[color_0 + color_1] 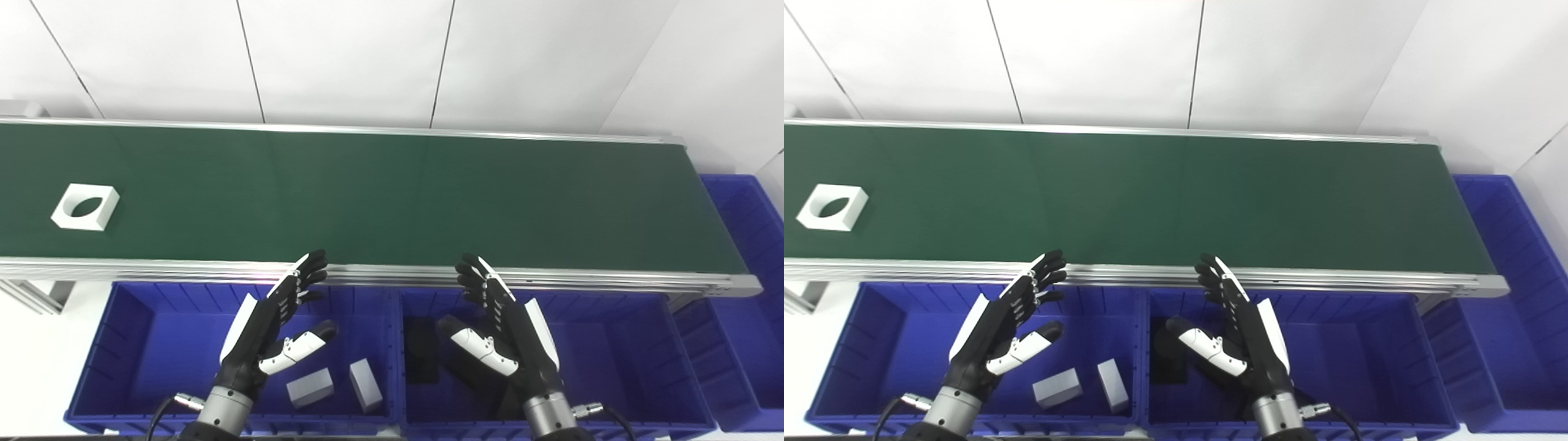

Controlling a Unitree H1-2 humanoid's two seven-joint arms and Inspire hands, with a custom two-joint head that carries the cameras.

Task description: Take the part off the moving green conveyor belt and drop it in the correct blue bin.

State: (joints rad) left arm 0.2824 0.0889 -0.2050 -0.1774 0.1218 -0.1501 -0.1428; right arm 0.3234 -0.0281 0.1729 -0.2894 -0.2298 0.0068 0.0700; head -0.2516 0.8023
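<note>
Hovering above the near bins, the left hand point(269, 324) is spread, fingers extended toward 1 o'clock and thumb splayed to the side, holding and touching nothing. The right hand point(502, 331) mirrors it, fingers pointing toward 11 o'clock with the thumb apart, likewise empty. Both sets of fingertips lie over the near aluminium rail point(380, 272) of the green conveyor belt point(380, 196).

The part point(85, 207), a white square block with a round through-hole, lies flat on the belt at the far left, at about 10 o'clock from the left hand and well apart from it; it is farther still from the right hand.

Below the left hand, the left blue bin point(122, 318) holds two grey rectangular blocks point(310, 387) point(365, 384), lying near each other at about 5 o'clock from the palm. The middle blue bin point(618, 343), beneath the right hand, contains a dark flat piece point(421, 349) near its left wall. A third blue bin point(744, 288) stands at the belt's right end, at 3 o'clock.
</note>
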